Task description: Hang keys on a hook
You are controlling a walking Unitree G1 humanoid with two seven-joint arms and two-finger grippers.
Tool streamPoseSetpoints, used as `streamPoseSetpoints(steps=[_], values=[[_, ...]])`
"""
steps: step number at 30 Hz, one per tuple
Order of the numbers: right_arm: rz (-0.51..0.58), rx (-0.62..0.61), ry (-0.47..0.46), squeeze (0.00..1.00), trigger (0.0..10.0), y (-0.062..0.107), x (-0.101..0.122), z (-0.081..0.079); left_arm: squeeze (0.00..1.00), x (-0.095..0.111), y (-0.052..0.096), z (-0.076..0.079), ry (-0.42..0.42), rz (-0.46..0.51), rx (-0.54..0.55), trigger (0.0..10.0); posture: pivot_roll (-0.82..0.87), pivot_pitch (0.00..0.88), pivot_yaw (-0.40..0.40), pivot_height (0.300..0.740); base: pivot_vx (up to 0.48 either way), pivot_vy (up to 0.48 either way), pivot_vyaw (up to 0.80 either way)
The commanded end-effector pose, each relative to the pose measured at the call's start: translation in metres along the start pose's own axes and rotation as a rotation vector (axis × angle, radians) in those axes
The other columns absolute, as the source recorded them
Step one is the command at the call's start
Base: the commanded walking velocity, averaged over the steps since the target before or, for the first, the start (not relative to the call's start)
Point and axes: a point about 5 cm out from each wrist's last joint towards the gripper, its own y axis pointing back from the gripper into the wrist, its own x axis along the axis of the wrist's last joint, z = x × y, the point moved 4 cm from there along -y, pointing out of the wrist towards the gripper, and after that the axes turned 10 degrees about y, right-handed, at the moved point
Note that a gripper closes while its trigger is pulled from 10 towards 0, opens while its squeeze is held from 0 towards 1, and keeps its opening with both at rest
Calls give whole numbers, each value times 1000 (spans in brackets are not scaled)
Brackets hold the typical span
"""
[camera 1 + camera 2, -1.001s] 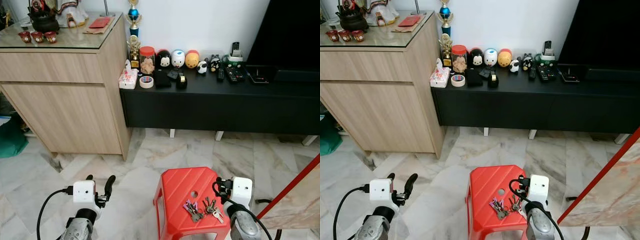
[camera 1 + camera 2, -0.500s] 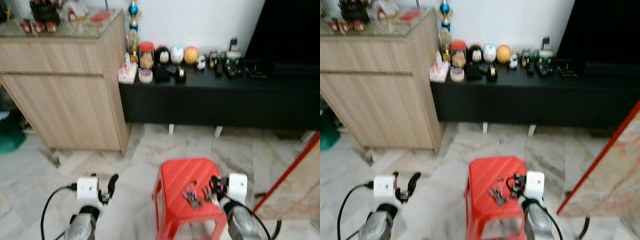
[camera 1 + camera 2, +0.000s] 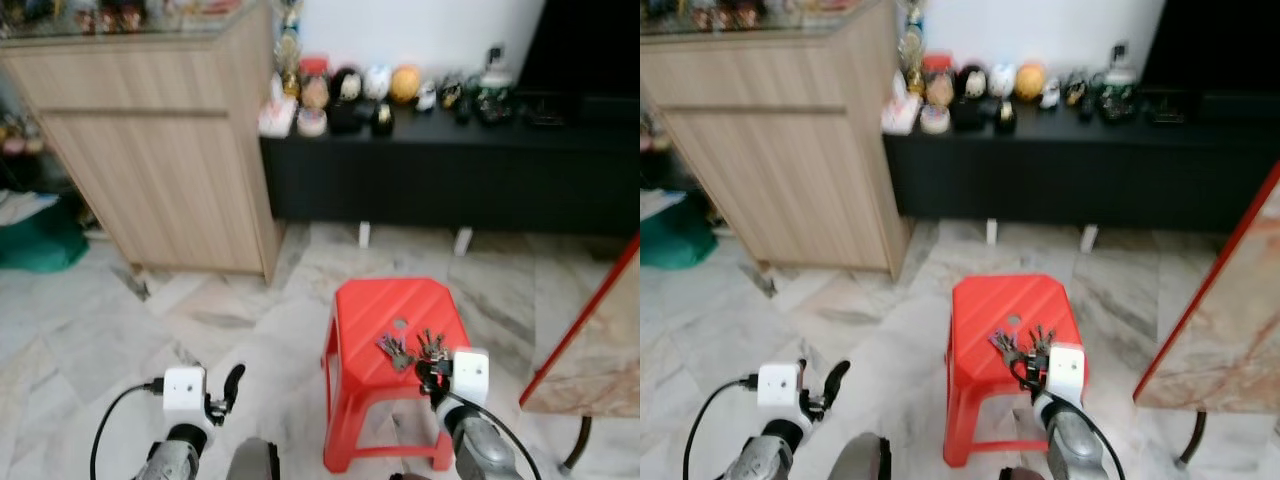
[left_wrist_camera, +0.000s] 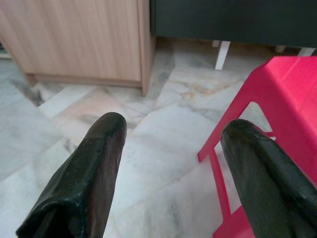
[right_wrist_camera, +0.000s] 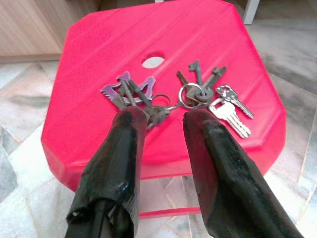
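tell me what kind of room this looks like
Probably a home living room: a low black TV console lined with small figurines, a wooden sideboard beside it, and a red plastic stool on marble floor tiles.

Keys (image 5: 173, 99) on stool (image 3: 375, 305); cabinet (image 3: 170, 150) left of console (image 3: 450, 170) behind.

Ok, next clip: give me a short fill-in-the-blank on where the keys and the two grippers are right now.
1. The bunch of keys lies on top of a ____ plastic stool.
2. The ____ gripper has its fingertips just short of the keys, open, not yet closed on them.
3. The left gripper is open over the ____ floor, beside the stool.
4. Behind the stool stands a low ____ cabinet with small figurines on top.

Missing words: red; right; marble; black
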Motion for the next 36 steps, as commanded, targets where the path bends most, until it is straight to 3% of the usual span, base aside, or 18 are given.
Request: streamPoseSetpoints(steps=[1, 9, 13, 36], values=[[4, -7, -12, 0, 10000, -3, 4, 1, 0, 6, -5, 2, -2, 14, -7, 10000, 36, 8, -33, 636, 0, 0, 0], [-7, 13, 8, 0, 10000, -3, 1, 0, 0, 7, -7, 4, 2, 14, -9, 10000, 36, 9, -31, 636, 0, 0, 0], [2, 20, 9, 0, 10000, -3, 2, -2, 0, 7, -8, 4, -2, 12, -6, 10000, 35, 9, -31, 636, 0, 0, 800], [-7, -10, -46, 0, 10000, -5, 3, 0, 0, 3, -9, 7, -10, -8, -18, 10000, 33, 13, -33, 636, 333, 0, 35]])
